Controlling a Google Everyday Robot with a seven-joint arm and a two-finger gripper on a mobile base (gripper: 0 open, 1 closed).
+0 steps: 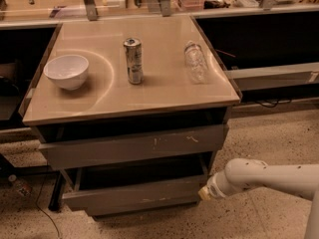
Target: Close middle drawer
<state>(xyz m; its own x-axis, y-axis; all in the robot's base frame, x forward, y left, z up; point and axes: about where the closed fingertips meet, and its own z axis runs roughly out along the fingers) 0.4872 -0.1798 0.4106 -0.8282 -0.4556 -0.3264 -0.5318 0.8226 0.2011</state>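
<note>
Middle drawer (129, 197) standing out at 6 o'clock of cabinet (164, 98), tray bare, not yet closed. Gripper (205, 193) low at the front's 3 o'clock end, apparently touching, probably to shove it toward 12 o'clock. Wide or narrow: cannot tell.

Robot arm (271, 176): smooth cream-white tubular shell, swelling to a rounded joint, then a short ribbed collar at the wrist. The gripper (204, 193) is a small pale yellowish tip, below the counter's (164, 94) front right corner.
</note>
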